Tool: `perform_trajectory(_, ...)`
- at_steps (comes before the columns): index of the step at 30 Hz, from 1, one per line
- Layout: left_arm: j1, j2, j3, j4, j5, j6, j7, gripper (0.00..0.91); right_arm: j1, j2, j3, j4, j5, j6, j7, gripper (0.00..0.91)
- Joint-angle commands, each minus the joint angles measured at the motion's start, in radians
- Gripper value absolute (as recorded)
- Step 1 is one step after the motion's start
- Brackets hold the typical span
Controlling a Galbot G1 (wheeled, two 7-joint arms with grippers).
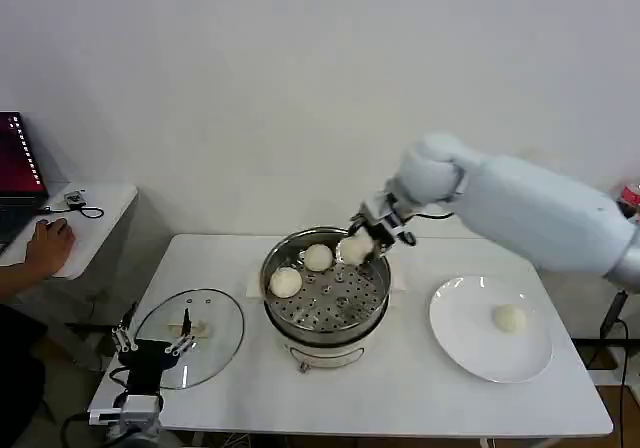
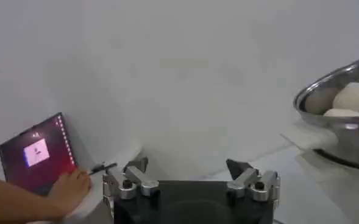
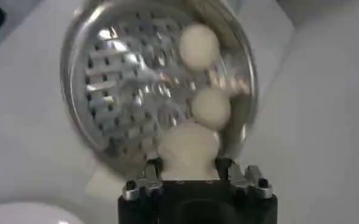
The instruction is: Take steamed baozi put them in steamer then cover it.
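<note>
The head camera is looking forward and down from above, taking in the whole white rectangular worktop [image 1: 400,388] against the plain wall. The left wrist camera is sitting low near the worktop's left end, looking out level past its own open black left tool [image 2: 188,176] toward the wall. The right wrist camera is hanging close over the round shiny stainless-steel steamer [image 3: 106,79], aiming steeply down past the right tool [image 3: 188,173]. All three are sharing that steamer.
</note>
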State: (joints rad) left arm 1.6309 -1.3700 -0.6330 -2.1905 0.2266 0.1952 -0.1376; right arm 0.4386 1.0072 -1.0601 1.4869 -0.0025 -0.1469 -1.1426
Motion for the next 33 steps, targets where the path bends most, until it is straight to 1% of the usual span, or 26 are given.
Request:
perform_trajectory(1, 0.004, -0.005, -0.005, -0.01, 0.003, 0.0, -0.001, 0.907, 0.004, 0.13, -0.108, 0.006, -0.054, 0.064, -0.007, 0.605)
perform_trajectory(4, 0.006, -0.009, -0.01, -0.011, 0.003, -0.001, -0.002, 0.907, -0.013, 0.139, -0.116, 0.004, -0.072, 0.079, -0.015, 0.625)
perform_trajectory(7, 0.009, -0.013, -0.012, -0.01, 0.003, -0.003, -0.003, 0.907, -0.026, 0.143, -0.124, 0.017, -0.073, 0.091, -0.014, 0.615)
perform_trajectory(8, 0.01, -0.014, -0.013, -0.01, 0.003, -0.004, -0.003, 0.907, -0.031, 0.145, -0.126, 0.022, -0.073, 0.092, -0.013, 0.625)
perform_trajectory(15, 0.013, -0.017, -0.019, -0.009, 0.003, -0.006, -0.005, 0.907, -0.053, 0.147, -0.131, 0.04, -0.083, 0.094, -0.012, 0.615)
perform_trajectory(20, 0.012, -0.015, -0.02, -0.009, 0.003, -0.006, -0.004, 0.907, -0.053, 0.135, -0.134, 0.047, -0.085, 0.097, -0.016, 0.625)
perform_trajectory(21, 0.011, -0.016, -0.019, -0.008, 0.003, -0.006, -0.004, 0.907, -0.052, 0.133, -0.134, 0.05, -0.084, 0.098, -0.016, 0.715)
perform_trajectory(22, 0.011, -0.016, -0.017, -0.008, 0.003, -0.006, -0.004, 0.907, -0.05, 0.127, -0.134, 0.056, -0.084, 0.098, -0.016, 0.867)
perform_trajectory(23, 0.01, -0.016, -0.016, -0.007, 0.003, -0.006, -0.004, 0.907, -0.048, 0.123, -0.133, 0.059, -0.083, 0.099, -0.016, 0.907)
perform_trajectory(28, 0.005, -0.016, -0.01, -0.007, 0.005, -0.005, -0.003, 0.907, -0.026, 0.095, -0.114, 0.059, -0.072, 0.107, -0.002, 0.907)
perform_trajectory(32, -0.001, -0.013, -0.005, -0.004, 0.005, -0.004, -0.002, 0.907, -0.002, 0.051, -0.088, 0.057, -0.063, 0.107, 0.008, 0.907)
perform_trajectory(33, -0.004, -0.012, -0.004, -0.003, 0.004, -0.004, -0.002, 0.907, 0.004, 0.027, -0.078, 0.056, -0.053, 0.104, 0.012, 0.907)
